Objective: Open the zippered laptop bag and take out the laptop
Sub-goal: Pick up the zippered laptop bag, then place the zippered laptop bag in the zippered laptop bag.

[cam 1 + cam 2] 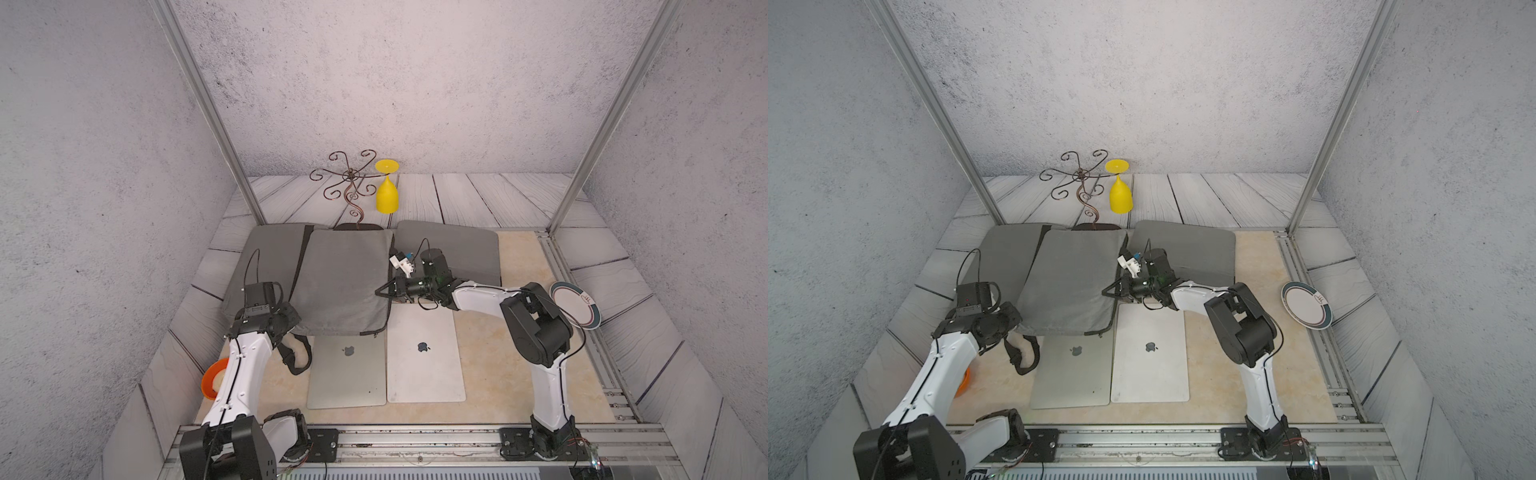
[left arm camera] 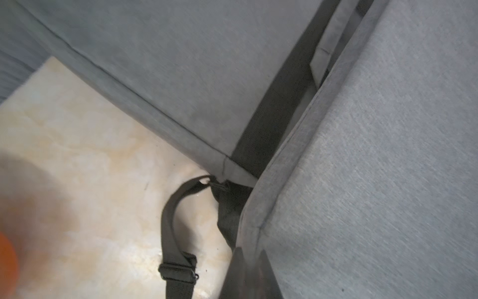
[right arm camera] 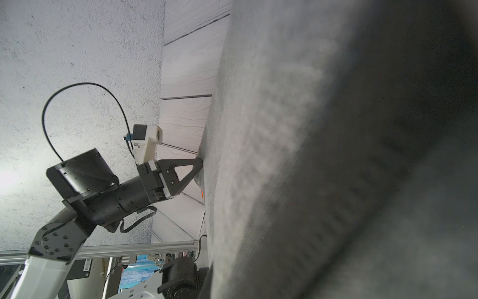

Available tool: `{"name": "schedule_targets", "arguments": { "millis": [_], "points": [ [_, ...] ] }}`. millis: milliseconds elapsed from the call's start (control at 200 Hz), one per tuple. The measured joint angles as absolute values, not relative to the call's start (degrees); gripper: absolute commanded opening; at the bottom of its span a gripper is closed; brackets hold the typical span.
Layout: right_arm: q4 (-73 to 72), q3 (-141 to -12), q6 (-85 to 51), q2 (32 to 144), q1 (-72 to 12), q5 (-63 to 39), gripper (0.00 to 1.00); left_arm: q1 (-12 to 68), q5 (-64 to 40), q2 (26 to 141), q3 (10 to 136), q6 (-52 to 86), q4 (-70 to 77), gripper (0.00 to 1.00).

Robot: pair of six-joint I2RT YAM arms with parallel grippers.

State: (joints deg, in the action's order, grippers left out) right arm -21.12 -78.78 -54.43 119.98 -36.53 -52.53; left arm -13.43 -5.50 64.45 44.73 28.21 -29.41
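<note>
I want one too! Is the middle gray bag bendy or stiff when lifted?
Likely bendy: the gray bag is soft cloth, and its edge puckers where the left gripper pinches it. It looks padded, so probably it sags, not crumples.

Grey speckled plaster-look walls [image 1: 415,83] close in three sides, with slim aluminium frame posts [image 1: 203,104] rising at the corners, above pale wood-plank-printed floor panels [image 1: 478,195] and a beige marbled tabletop [image 1: 498,365].

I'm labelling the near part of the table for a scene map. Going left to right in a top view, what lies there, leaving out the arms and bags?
orange ring → darker silver laptop → lighter silver laptop → plate
</note>
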Motion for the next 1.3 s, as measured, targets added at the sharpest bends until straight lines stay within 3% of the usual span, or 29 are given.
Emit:
{"name": "schedule_targets", "arguments": {
  "millis": [420, 881, 1301],
  "points": [
    [-17.6, -101.4, -55.0, 136.1, -41.1, -47.5, 0.17, -22.0, -4.2, 79.1, 55.3, 23.6, -25.2, 0.0],
    [-11.2, -122.5, -57.6, 149.8, -43.9, -44.0, 0.22, -25.6, 1.0, 88.4, 62.0, 22.1, -24.0, 0.0],
    [-6.7, -131.6, -56.6, 153.6, -44.5, -41.4, 0.45, -27.4, 6.8, 94.8, 68.1, 22.1, -25.2, 0.0]
  ]
}}
